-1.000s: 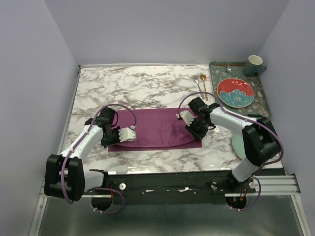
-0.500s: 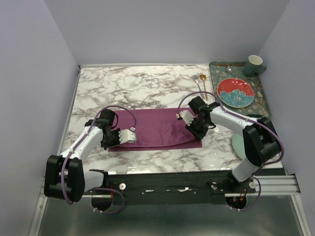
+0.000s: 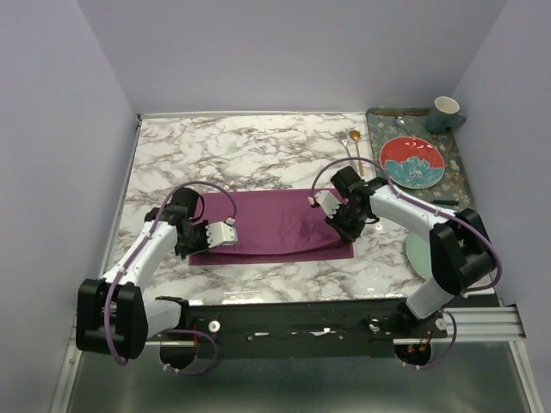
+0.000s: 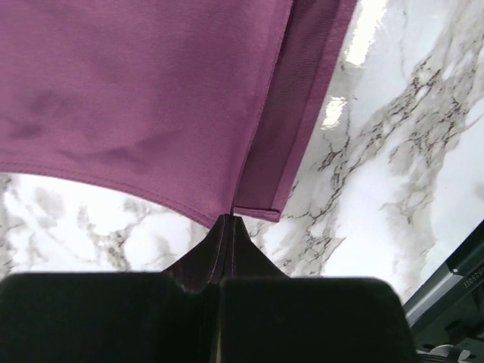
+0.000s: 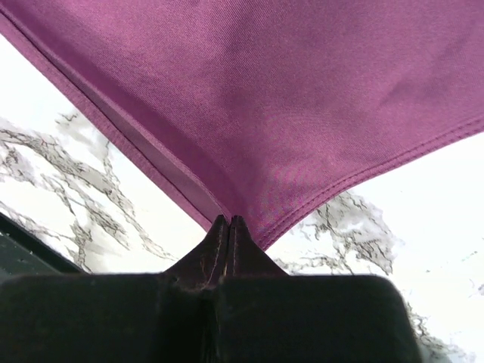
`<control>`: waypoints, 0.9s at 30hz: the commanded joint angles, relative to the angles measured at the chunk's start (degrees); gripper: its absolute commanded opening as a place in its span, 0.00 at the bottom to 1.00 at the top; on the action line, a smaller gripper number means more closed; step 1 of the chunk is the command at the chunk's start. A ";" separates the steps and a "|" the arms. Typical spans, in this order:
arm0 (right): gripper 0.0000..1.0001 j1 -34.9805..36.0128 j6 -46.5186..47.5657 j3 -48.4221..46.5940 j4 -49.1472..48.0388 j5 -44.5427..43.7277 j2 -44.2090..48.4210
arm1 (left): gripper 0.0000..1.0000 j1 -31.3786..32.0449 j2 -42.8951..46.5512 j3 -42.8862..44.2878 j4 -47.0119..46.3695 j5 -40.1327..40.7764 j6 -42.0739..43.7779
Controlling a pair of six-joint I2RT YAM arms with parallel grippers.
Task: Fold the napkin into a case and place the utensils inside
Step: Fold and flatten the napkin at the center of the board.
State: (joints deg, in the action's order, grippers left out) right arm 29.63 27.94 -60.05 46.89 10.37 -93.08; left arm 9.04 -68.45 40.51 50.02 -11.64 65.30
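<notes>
Left gripper (image 4: 229, 221): clenched on the near-left corner of the napkin (image 3: 271, 225).
Right gripper (image 5: 229, 221): clenched on the near-right corner, cloth taut at the tips.
Napkin: folded long band, flat on the marble table (image 3: 250, 146), between the arms.
Fork (image 3: 347, 152), spoon (image 3: 354, 135): side by side, far right, beyond the napkin, just beside the tray (image 3: 379, 116).
Tray: holds red plate (image 3: 411, 161); cup (image 3: 445, 110) at the far corner.
</notes>
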 commanded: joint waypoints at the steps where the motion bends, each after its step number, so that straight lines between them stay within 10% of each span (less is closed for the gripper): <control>1: 0.01 -0.01 0.36 -2.52 2.93 0.44 3.34 | 0.00 -0.86 3.66 3.08 2.18 -1.98 0.18; 27: 0.07 0.08 0.36 -0.07 -0.57 0.26 0.00 | 0.00 -1.30 6.13 -3.15 1.66 -1.28 0.62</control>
State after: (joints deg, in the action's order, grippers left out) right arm 29.63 27.99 -60.58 48.42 10.66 -91.92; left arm 7.97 -60.51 38.96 52.34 -11.66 66.43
